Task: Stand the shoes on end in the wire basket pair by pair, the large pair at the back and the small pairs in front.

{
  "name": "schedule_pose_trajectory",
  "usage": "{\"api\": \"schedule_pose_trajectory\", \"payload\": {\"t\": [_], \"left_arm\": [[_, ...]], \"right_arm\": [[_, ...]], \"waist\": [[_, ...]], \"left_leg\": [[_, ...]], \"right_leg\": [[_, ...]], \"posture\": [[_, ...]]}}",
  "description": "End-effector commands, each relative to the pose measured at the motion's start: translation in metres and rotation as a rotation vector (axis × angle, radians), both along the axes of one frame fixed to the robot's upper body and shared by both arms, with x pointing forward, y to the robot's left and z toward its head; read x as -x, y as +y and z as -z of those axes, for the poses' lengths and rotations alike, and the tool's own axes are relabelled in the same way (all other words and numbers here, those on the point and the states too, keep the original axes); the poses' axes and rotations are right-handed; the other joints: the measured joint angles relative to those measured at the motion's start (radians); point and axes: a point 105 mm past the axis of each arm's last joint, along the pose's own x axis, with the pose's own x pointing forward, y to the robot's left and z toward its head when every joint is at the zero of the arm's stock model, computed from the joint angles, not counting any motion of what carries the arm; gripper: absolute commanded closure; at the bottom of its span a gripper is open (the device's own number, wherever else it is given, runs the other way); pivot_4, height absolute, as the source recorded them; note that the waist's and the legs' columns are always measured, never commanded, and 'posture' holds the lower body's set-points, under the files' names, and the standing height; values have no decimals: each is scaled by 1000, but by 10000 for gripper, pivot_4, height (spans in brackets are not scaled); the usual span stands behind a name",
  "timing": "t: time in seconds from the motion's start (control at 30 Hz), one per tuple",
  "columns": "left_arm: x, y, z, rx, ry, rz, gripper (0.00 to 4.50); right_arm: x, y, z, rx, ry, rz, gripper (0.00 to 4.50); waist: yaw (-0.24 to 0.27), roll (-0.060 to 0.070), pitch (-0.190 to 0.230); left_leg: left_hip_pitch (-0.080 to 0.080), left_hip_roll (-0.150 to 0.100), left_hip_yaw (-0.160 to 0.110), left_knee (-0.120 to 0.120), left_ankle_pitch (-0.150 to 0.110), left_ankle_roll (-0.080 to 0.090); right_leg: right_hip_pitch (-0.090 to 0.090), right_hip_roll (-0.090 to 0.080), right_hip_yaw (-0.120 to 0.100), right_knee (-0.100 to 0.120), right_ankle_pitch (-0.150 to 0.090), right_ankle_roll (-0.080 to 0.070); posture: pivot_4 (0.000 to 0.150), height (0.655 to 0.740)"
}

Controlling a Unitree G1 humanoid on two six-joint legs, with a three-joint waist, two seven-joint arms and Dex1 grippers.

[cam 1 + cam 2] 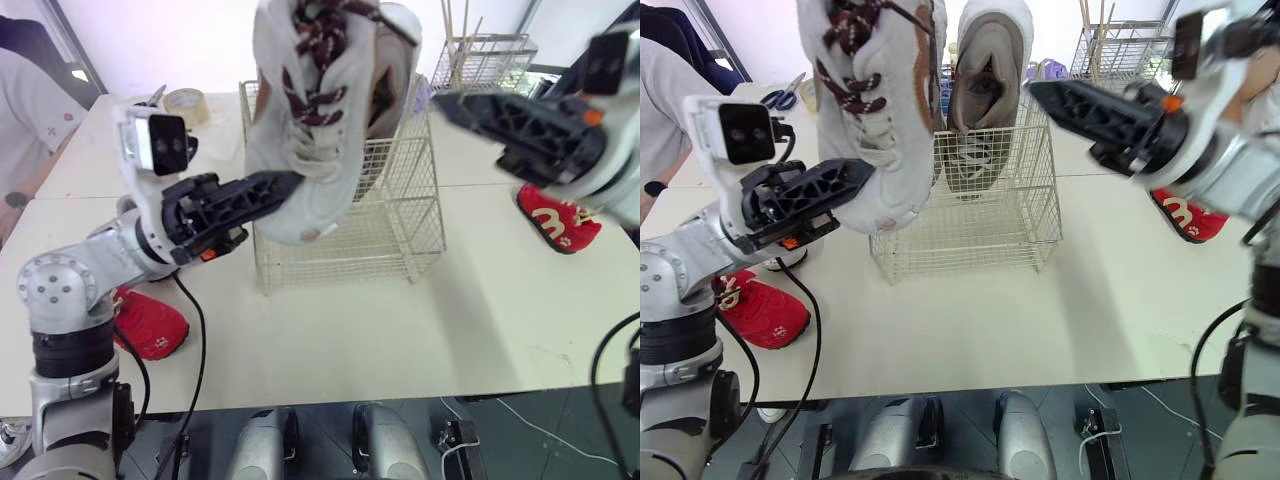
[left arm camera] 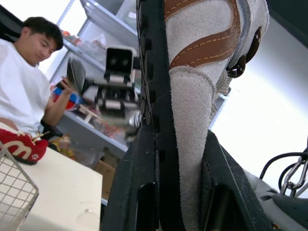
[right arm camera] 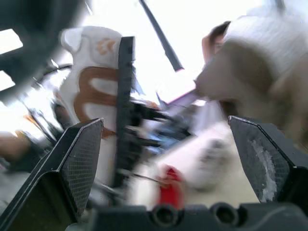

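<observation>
— Left eye view: shoes counted?
— Six: a grey shoe [image 1: 300, 120] is clamped in the left gripper [image 1: 270, 188] over the basket [image 1: 400, 230] front rim. Two grey shoes are stood inside, and two red shoes [image 1: 150, 325] [image 1: 555, 222] and a grey-white one are laid on the table [image 1: 480, 320]. The right gripper [image 1: 450, 104] is held with fingers apart.

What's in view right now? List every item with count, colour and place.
Held small shoe: 1, beige with brown laces, raised by the basket's left side.
Standing large shoes: 2, beige, on end inside the basket.
Wire basket: 1, pale wire, mid-table.
Right red shoe: 1, red, on the table right of the basket.
Left red shoe: 1, red, near the table's left front edge.
Grey-white shoe: 1, on the table behind the left arm.
Tape roll: 1, tan, far left.
Scissors: 1, blue handles, beside the tape.
Wire rack: 1, grey, far right.
Table: 1, cream.
Persons: 2, white shirts, one at the left and one at the right.
Left gripper: black, clamped on the held shoe.
Right gripper: black, open, empty.
</observation>
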Motion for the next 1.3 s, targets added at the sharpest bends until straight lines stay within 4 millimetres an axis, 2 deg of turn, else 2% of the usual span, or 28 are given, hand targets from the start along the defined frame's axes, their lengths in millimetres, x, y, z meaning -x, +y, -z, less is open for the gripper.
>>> {"api": "schedule_pose_trajectory", "payload": {"t": [0.03, 0.27, 0.53, 0.8, 0.87, 0.93, 1.03, 1.13, 1.23, 1.3], "left_arm": [[-9, 3, -3, 17, -38, -7, 39397], [-21, -2, 0, -16, -74, 7, 39397], [-16, -8, 1, -37, -114, 32, 39397], [-15, -13, 4, -33, -105, 44, 39397], [-15, -15, 6, -36, -99, 50, 39397], [-15, -16, 8, -41, -94, 50, 39397], [-17, -16, 10, -44, -83, 44, 39397], [-19, -16, 11, -50, -81, 38, 39397], [-20, -14, 13, -59, -71, 29, 39397], [-23, -12, 13, -69, -51, 23, 31012]], "right_arm": [[19, 11, -11, -55, -25, -35, 268], [19, 26, -8, -12, -15, -23, 268], [8, 33, -4, 27, -15, 28, 268], [10, 38, -6, 33, -47, 4, 268], [8, 37, -5, 40, -56, 21, 5794], [8, 36, -4, 46, -64, 24, 13235], [15, 36, -2, 60, -82, 2, 29441], [20, 35, -3, 61, -90, -16, 43578], [20, 37, -4, 57, -94, -31, 44614], [21, 38, -5, 53, -101, -46, 45000]], "waist": [[2, 0, 0], [22, -2, -1], [22, -2, -1], [22, -2, -1], [22, -2, -1], [22, -2, -1], [23, -2, -1], [23, -2, -1], [22, -2, -1], [22, -2, -1]], "left_leg": [[0, 0, 1, 0, 0, 1], [-1, -1, 2, 2, -2, 4], [-1, 0, 2, 2, -2, 5], [-1, 0, 2, 2, -2, 5], [-1, 0, 2, 2, -2, 5], [-1, 0, 2, 2, -2, 5], [-1, 0, 2, 2, -2, 5], [-1, 0, 2, 2, -2, 5], [-1, 0, 2, 2, -2, 5], [-1, 0, 2, 2, -2, 5]], "right_leg": [[0, 2, 0, 0, 0, 0], [0, 4, 1, -1, 1, 2], [0, 4, 1, -1, 1, 2], [0, 4, 1, -1, 1, 2], [0, 4, 1, -1, 1, 2], [0, 4, 1, -1, 1, 2], [0, 4, 1, -1, 1, 2], [0, 4, 1, -1, 1, 2], [0, 4, 1, -1, 1, 2], [0, 4, 1, -1, 1, 2]], "posture": [[1500, 7400], [1500, 7400], [1500, 7400], [1500, 7400], [1500, 7400], [1500, 7400], [1500, 7400], [1500, 7400], [1500, 7400], [1500, 7400]]}}
